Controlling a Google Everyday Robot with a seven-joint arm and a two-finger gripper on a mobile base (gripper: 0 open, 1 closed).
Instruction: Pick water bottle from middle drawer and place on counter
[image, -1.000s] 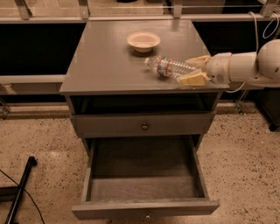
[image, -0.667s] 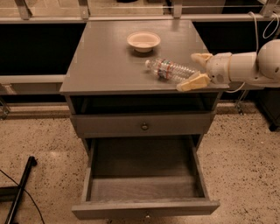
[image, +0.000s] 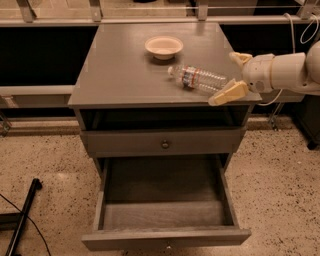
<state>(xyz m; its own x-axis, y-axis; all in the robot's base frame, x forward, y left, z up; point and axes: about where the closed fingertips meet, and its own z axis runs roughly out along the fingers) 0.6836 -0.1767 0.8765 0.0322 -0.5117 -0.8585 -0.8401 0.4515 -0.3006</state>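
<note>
Water bottle (image: 199, 79) is no longer in the drawer; you will find it up on top, so read the scene from the front edge back

Nearest you, the middle drawer (image: 165, 215) stands pulled out with its bottom bare. Above it is the shallow drawer front (image: 125, 142), shut, with its round knob (image: 165, 144)

On the counter (image: 125, 70) the bottle lies on its side towards the front right corner, cap pointing to the middle of the top and base towards the right edge. The gripper (image: 231, 75) sits at that base end, just over the right edge, with its fingers (image: 227, 93) spread wide and not clamping anything. One finger is on the front side of the base and the other behind it. You cannot tell whether either one touches the plastic

Treat the bottle as light and thin-walled. It will likely dent under a hard squeeze, and lying down it may roll across the smooth top towards the front edge. If you must take it again, close gently across the ribbed body below the label, not on the cap

Further back, near the middle of the rear edge, a small bowl (image: 163, 47) stands well apart from the bottle
</note>
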